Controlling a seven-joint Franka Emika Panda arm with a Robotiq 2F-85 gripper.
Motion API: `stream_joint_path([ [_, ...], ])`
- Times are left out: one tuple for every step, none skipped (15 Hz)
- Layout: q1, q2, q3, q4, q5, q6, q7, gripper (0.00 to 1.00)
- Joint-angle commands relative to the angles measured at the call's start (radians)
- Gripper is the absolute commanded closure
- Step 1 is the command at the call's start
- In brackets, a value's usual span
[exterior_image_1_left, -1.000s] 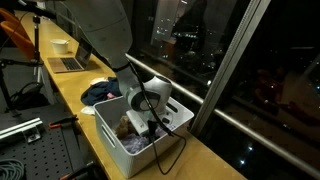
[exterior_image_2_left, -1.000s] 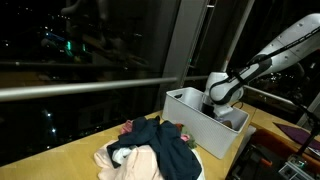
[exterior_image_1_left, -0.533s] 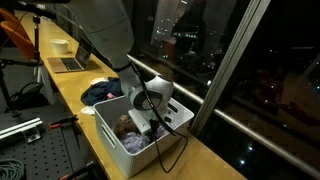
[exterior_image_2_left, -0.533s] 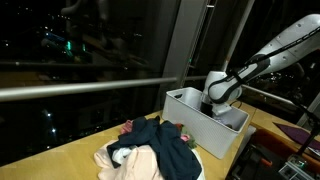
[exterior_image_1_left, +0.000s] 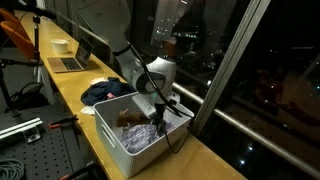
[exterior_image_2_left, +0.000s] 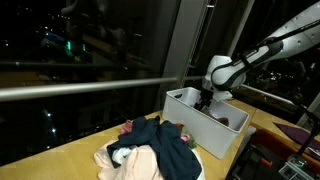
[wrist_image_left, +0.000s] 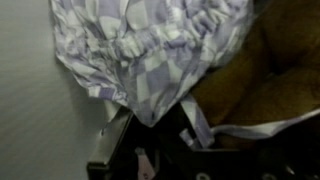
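Risen since the earlier frame, the gripper (exterior_image_1_left: 159, 107) now pinches the checked cloth (wrist_image_left: 160, 50), its fingers pressed together on a fold. That cloth hangs inside the bin (exterior_image_1_left: 108, 140) beside a brown plush toy (wrist_image_left: 270, 80). The bin stands at the desk's (exterior_image_1_left: 70, 92) window edge, beside a clothes pile (exterior_image_2_left: 150, 152).

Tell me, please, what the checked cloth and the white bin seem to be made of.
Checked cloth: soft woven fabric, probably cotton, matte; it folds, and one edge is gathered as if elasticated. White bin: probably rigid plastic, smooth and slightly glossy; its walls are thin, straight and evenly coloured.
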Motion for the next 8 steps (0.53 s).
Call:
stream_joint_path([
  [0.029,-0.206,-0.011,-0.113,-0.033,-0.013,0.026,1.00],
  [0.031,-0.255,-0.008,-0.132,-0.036,-0.017,0.024,1.00],
  [0.034,-0.300,-0.007,-0.148,-0.041,-0.024,0.023,1.00],
  [0.037,-0.349,-0.004,-0.162,-0.048,-0.037,0.023,1.00],
  [0.045,-0.398,-0.003,-0.178,-0.059,-0.048,0.028,1.00],
  [0.056,-0.438,-0.001,-0.179,-0.074,-0.062,0.037,1.00],
  [0.066,-0.480,0.005,-0.182,-0.090,-0.082,0.045,1.00],
  [0.079,-0.513,0.014,-0.172,-0.107,-0.104,0.056,1.00],
])
